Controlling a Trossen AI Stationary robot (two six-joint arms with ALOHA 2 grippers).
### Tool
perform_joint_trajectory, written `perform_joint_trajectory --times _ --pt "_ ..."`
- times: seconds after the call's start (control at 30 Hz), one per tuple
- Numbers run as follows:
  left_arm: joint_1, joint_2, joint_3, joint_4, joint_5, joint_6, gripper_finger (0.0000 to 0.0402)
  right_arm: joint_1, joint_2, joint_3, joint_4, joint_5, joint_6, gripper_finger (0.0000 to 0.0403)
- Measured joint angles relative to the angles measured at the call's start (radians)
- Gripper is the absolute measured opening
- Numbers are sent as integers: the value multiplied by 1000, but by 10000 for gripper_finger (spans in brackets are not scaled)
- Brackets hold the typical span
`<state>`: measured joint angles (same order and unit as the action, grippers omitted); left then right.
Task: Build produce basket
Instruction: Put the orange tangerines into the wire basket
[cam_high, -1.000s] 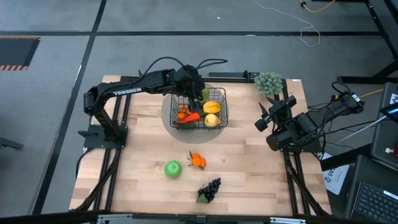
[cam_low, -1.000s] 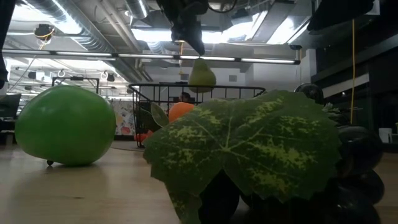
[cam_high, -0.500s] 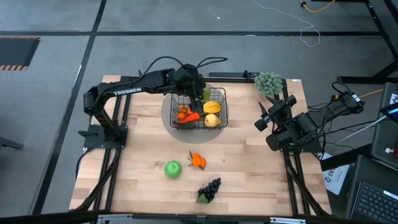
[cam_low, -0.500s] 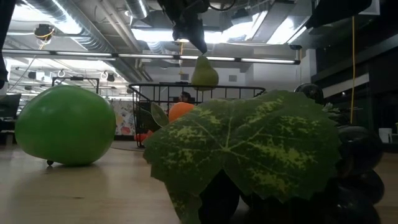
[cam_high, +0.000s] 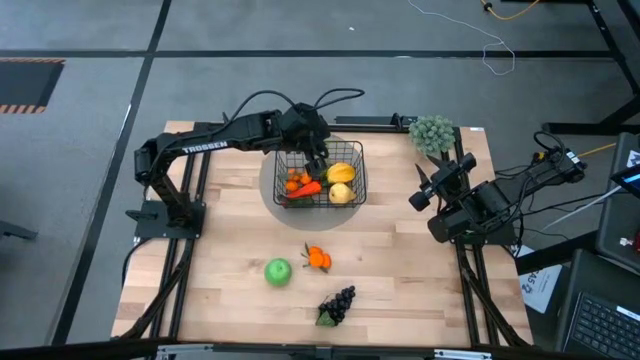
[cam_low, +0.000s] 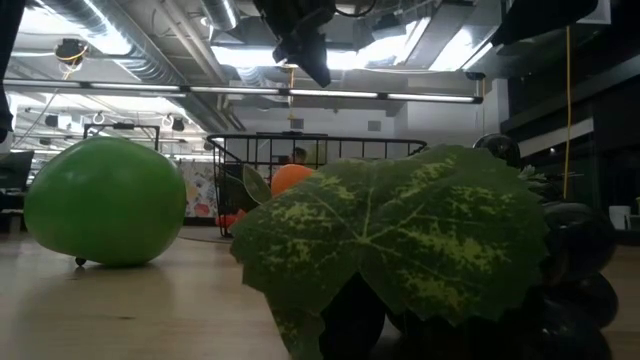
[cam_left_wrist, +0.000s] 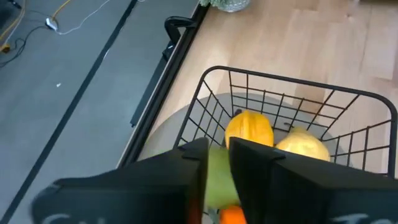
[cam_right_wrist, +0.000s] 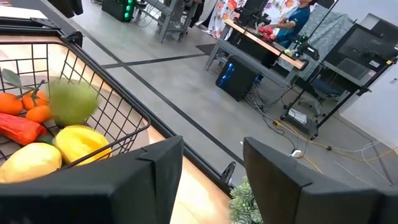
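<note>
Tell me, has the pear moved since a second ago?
Yes. The pear has dropped from under the left end effector into the basket.

From overhead I've got my left hand (cam_high: 316, 157) hanging over the basket (cam_high: 322, 176), which already has orange and yellow produce in it. Down at 6 o'clock on the counter (cam_high: 230, 250) sit the green apple (cam_high: 278, 271), oranges (cam_high: 318, 258) and grapes (cam_high: 338, 304). My right hand (cam_high: 428, 190) waits at 3 o'clock.
</note>
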<state>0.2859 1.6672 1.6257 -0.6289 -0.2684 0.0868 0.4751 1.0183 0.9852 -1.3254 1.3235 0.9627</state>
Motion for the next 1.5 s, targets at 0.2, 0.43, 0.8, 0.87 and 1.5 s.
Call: perform_joint_trajectory --times 0.2,0.43,0.8,0.87,1.5 --pt "-13 0 0 2 -1 -7 110 0 0 0 0 0 0 174" --pt "-65 0 0 -31 0 -56 120 0 0 0 0 0 -2 174" --pt "-290 0 0 -199 285 -315 119 0 0 0 0 0 -3 174" --pt "-348 -1 0 -285 340 -323 119 0 0 0 0 0 -3 174" --pt "-663 -1 -241 -203 194 -489 119 0 0 0 0 0 -3 174"
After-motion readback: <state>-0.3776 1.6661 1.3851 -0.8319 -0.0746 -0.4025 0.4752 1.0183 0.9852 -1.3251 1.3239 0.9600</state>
